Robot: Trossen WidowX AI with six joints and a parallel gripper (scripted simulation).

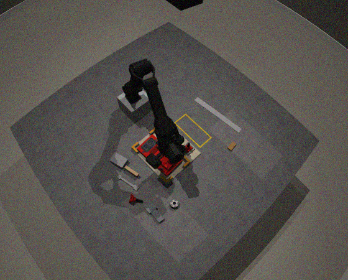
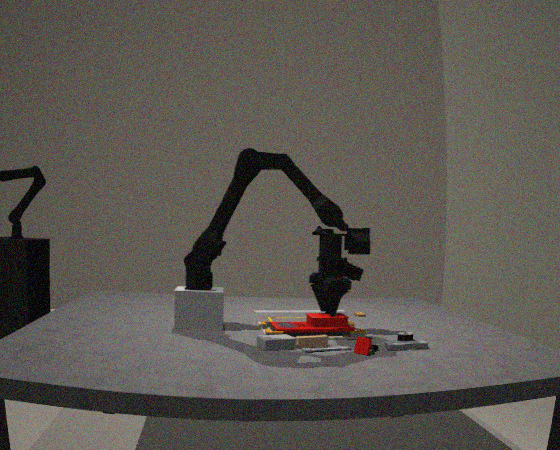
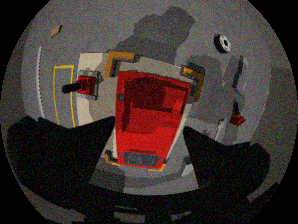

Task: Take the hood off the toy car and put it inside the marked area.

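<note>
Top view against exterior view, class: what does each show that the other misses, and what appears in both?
Top only: the yellow marked area as a full outline, with nothing inside it.
Exterior only: how low the open gripper hangs, just above the red toy car, and a second arm at far left.
Both: arm, car, white base block.
</note>
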